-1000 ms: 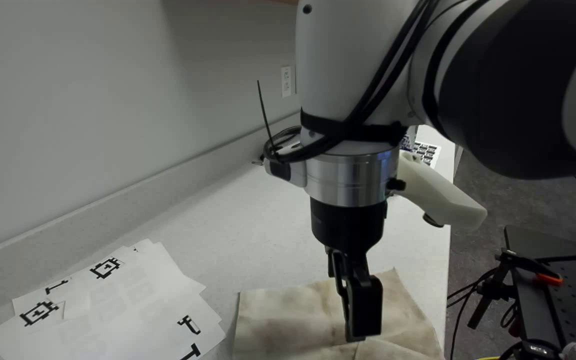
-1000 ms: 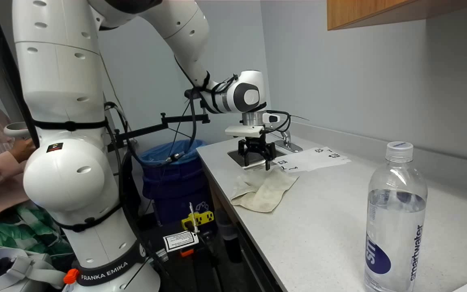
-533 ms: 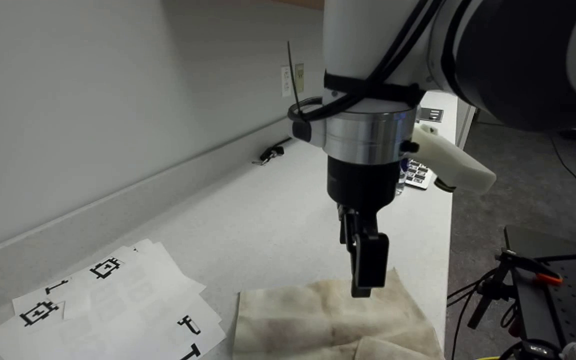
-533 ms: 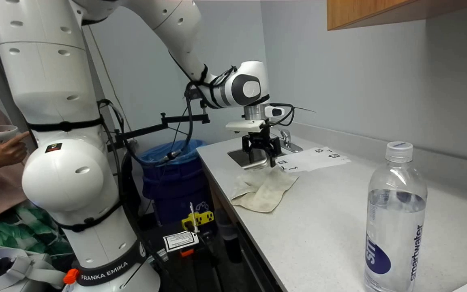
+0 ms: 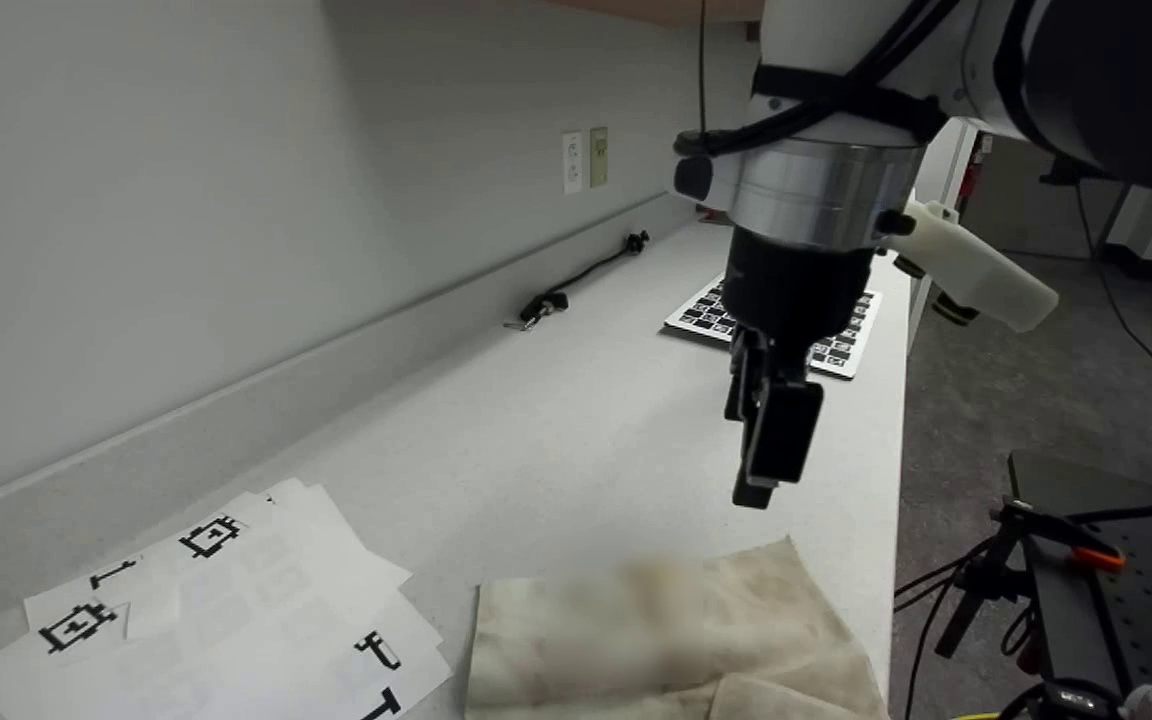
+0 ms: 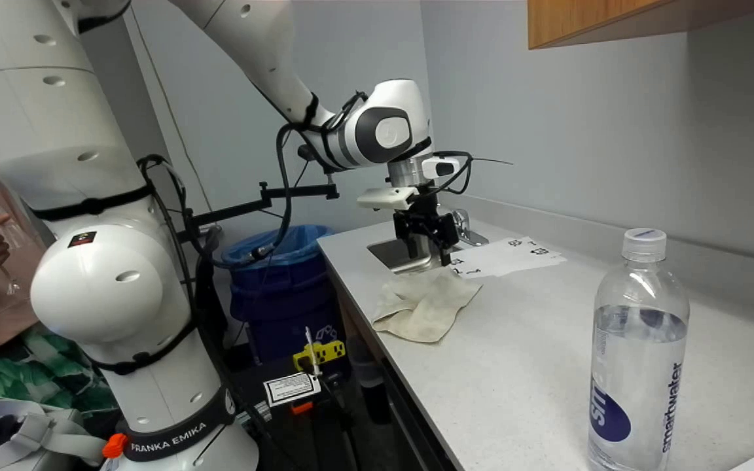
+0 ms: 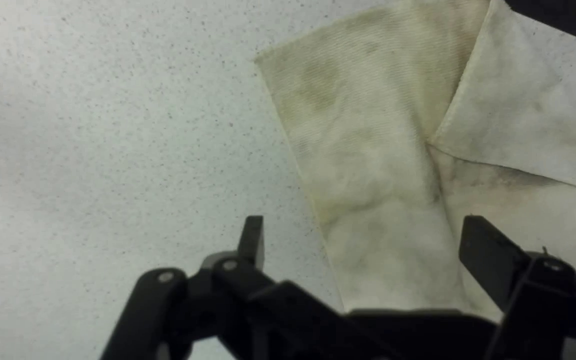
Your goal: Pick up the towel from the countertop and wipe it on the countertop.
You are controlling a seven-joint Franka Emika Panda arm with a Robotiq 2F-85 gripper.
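Note:
The towel (image 5: 656, 630) is a stained cream cloth lying flat on the pale grey countertop (image 5: 536, 440), with one corner folded over. It also shows in an exterior view (image 6: 426, 307), near the counter's front edge. In the wrist view the towel (image 7: 368, 125) runs from top right to bottom centre. My gripper (image 5: 778, 480) is above the counter, apart from the towel. In the wrist view the gripper (image 7: 363, 220) is open and empty, one finger over bare counter and the other over the towel. The gripper (image 6: 428, 254) also appears beyond the towel in an exterior view.
White marker sheets (image 5: 216, 600) lie beside the towel. A sink (image 6: 410, 255) and faucet (image 6: 462, 222) are at the counter's far end. A water bottle (image 6: 639, 366) stands on the counter. A checkered board (image 5: 846, 340) and a black cable (image 5: 586, 270) lie farther along.
My gripper has risen from the towel and shifted right, away from the marker sheets, in an exterior view. The towel has not moved. The gripper stays open.

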